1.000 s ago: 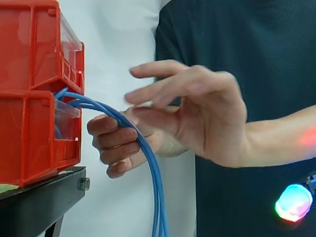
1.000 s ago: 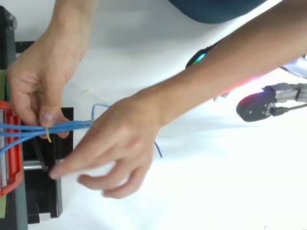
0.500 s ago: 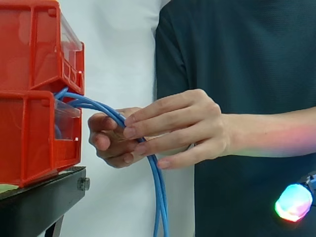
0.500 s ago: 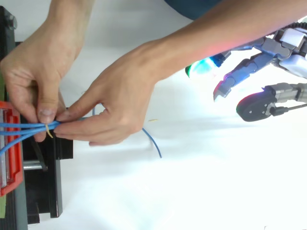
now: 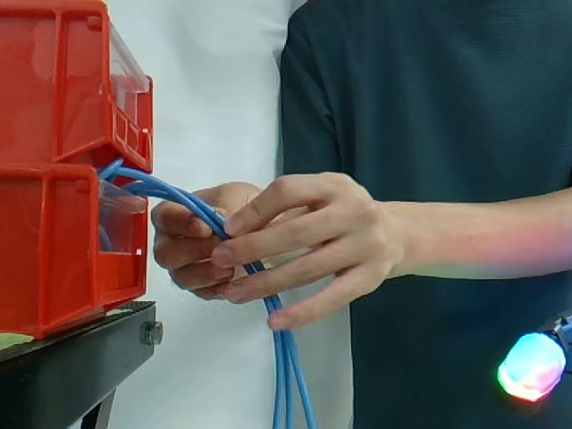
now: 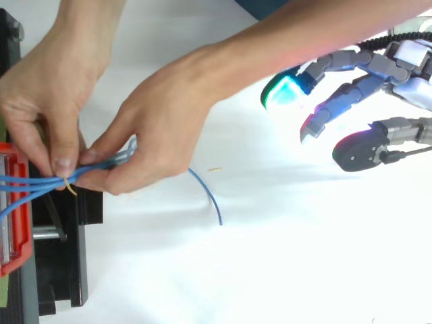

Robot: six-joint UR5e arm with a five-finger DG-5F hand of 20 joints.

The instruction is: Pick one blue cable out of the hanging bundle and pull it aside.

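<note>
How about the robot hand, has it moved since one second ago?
No. In the top view the hand keeps its distance from the stand; in the side view its pad stays equally far from the red bins.

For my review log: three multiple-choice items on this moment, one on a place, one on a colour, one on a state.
1. Relative to the cables, the robot hand is: A) curled round them; B) apart, to their right in the top view; C) on them.
2. The cables are: A) green; B) yellow; C) blue.
3. The cables are: A) hanging untouched; B) held by a person's hands; C) cut.
Key: 1B, its bent fingers touch nothing; 2C, every strand is blue; 3B, both hands pinch them.
</note>
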